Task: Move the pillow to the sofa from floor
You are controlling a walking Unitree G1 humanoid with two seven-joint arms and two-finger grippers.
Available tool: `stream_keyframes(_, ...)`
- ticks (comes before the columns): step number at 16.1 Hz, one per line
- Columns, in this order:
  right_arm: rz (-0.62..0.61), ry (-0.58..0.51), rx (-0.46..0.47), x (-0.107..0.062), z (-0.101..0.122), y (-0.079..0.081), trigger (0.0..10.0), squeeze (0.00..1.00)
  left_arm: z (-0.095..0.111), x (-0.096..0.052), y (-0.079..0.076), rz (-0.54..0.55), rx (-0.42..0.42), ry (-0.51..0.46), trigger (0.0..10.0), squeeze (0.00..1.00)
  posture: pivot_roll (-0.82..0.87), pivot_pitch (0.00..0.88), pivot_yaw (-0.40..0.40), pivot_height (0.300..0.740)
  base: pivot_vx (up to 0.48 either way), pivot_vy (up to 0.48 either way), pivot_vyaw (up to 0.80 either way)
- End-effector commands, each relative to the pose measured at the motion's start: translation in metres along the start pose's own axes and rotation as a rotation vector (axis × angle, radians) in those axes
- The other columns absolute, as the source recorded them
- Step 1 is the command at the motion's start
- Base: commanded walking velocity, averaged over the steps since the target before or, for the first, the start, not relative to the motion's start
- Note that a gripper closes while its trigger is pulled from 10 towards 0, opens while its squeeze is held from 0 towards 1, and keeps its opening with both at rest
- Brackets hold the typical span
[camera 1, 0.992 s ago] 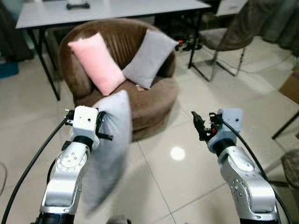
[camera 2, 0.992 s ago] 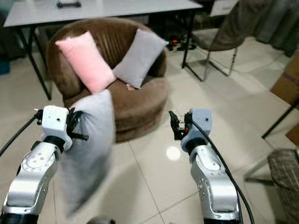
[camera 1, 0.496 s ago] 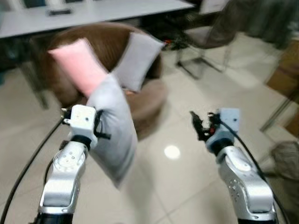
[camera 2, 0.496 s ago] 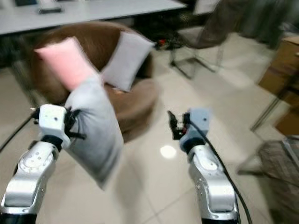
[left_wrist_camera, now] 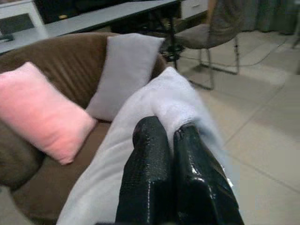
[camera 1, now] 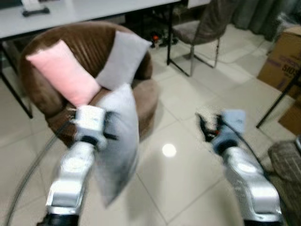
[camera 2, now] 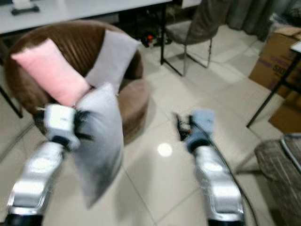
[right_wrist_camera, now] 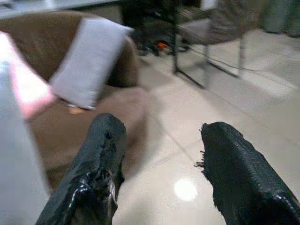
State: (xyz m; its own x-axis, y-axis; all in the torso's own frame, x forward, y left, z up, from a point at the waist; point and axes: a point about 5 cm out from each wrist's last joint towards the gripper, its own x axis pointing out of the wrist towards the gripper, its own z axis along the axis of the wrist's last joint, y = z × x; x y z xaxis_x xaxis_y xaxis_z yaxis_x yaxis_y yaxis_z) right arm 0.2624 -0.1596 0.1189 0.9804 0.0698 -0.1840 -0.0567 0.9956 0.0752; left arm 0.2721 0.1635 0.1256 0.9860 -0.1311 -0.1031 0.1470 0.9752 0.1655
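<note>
A light grey pillow (camera 1: 118, 141) hangs in the air in front of the brown round sofa (camera 1: 143, 101). My left gripper (left_wrist_camera: 165, 140) is shut on the pillow's upper edge, and the pillow (left_wrist_camera: 140, 154) droops below the fingers. A pink pillow (camera 1: 63, 73) and another grey pillow (camera 1: 123, 59) lean against the sofa's back. To the right, over the tiled floor, my right gripper (right_wrist_camera: 161, 145) stands open with nothing between its fingers; it (camera 1: 203, 127) is held level with the left one.
A white table (camera 1: 84, 8) stands behind the sofa. A chair (camera 1: 207, 23) with metal legs is at the back right. Cardboard boxes (camera 1: 281, 61) and a black table leg (camera 1: 278, 101) are at the right. A checked fabric thing (camera 1: 287, 165) lies at the lower right.
The camera has swung, so the whole scene shifted. The held pillow has swung while staying in my left gripper. The right gripper stays open.
</note>
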Motion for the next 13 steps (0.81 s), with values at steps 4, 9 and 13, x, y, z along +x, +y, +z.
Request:
stream_keyframes(4, 0.041, -0.030, -0.004, 0.0021, 0.0050, 0.0122, 10.0, 0.00, 0.0142, -0.0004, 0.0132, 0.031, 0.030, -0.061, 10.0, 0.00, 0.03, 0.000, 0.037, 0.740, 0.353, 0.000, 0.00)
stream_keyframes(9, 0.039, -0.037, -0.003, 0.0021, 0.0045, 0.0122, 10.0, 0.00, 0.0131, -0.0008, 0.0136, 0.023, 0.034, -0.058, 10.0, 0.00, 0.03, 0.000, 0.044, 0.740, 0.355, 0.000, 0.00)
stream_keyframes(13, 0.044, -0.041, 0.000, 0.0020, 0.0045, 0.0125, 10.0, 0.00, 0.0132, 0.0002, 0.0132, 0.018, 0.032, -0.059, 10.0, 0.00, 0.03, 0.000, 0.046, 0.740, 0.359, 0.000, 0.00)
